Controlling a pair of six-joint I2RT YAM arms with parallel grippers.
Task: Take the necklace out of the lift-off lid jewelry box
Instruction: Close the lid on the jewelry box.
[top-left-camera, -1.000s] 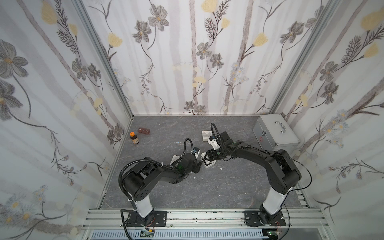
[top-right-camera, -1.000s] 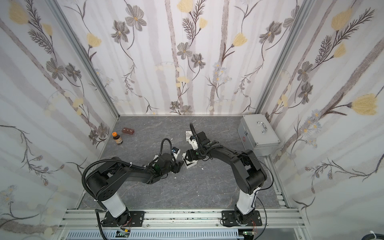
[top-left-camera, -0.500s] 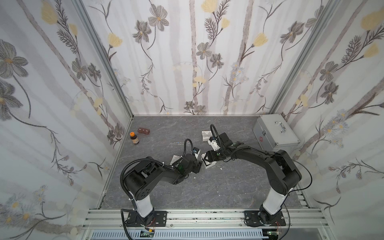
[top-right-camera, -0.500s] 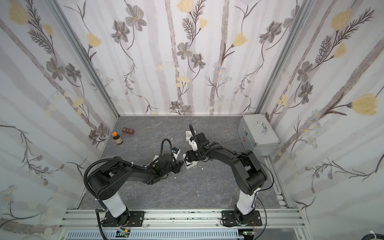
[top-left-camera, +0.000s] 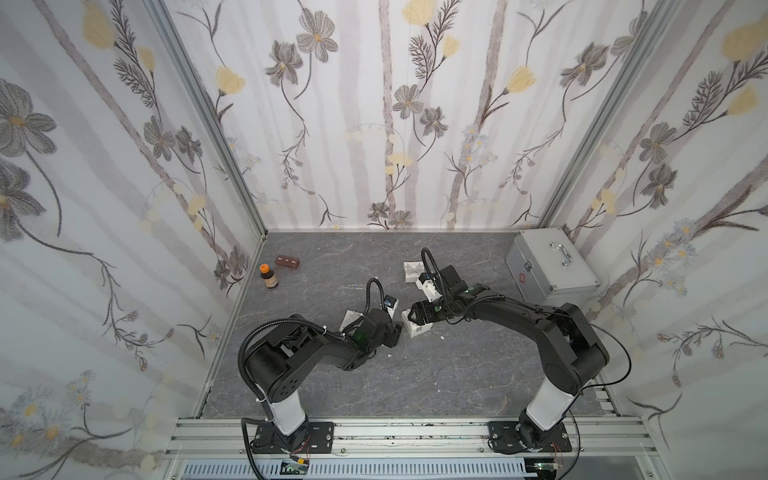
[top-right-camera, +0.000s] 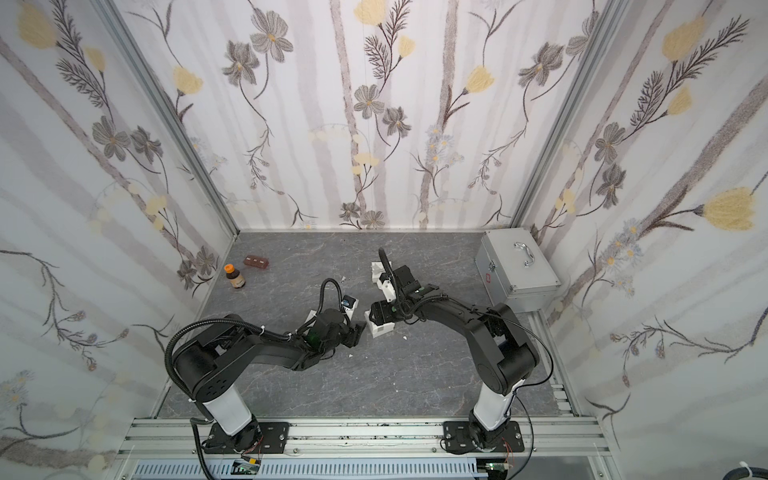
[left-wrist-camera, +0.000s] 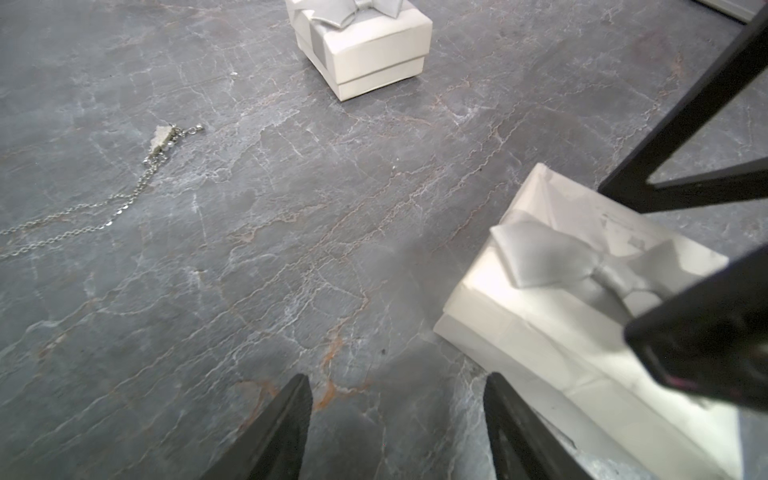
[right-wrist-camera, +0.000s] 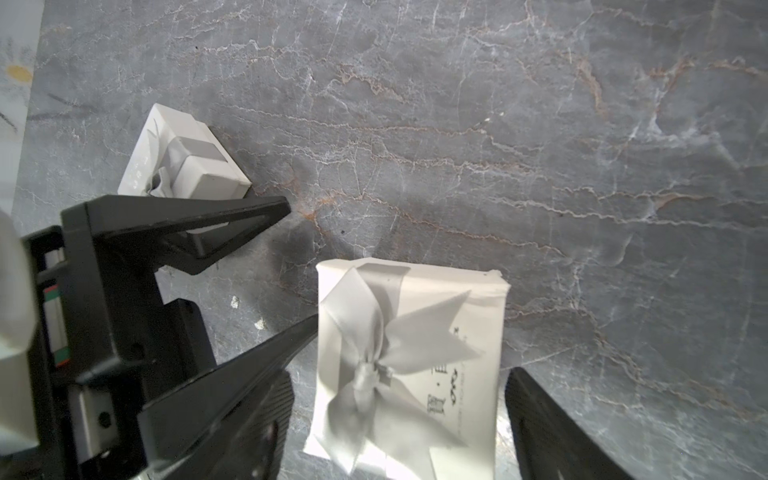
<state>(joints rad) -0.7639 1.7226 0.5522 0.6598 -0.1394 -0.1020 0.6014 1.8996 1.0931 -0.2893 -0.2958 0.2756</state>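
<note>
The right gripper (right-wrist-camera: 399, 372) stands wide open astride the closed white jewelry box (right-wrist-camera: 440, 291) at the lower centre of the right wrist view. It has a finger on each side, a sliver of table (right-wrist-camera: 540, 166) shows in each gap, and it holds nothing. A grey bow (right-wrist-camera: 374, 365) tops the box. The left gripper (left-wrist-camera: 397, 378) is also open and empty over bare table, and one of its fingertips (right-wrist-camera: 286, 345) sits right at the box's left edge. A silver necklace (left-wrist-camera: 124, 199) lies loose on the table at the left of the left wrist view, well apart from the box.
</note>
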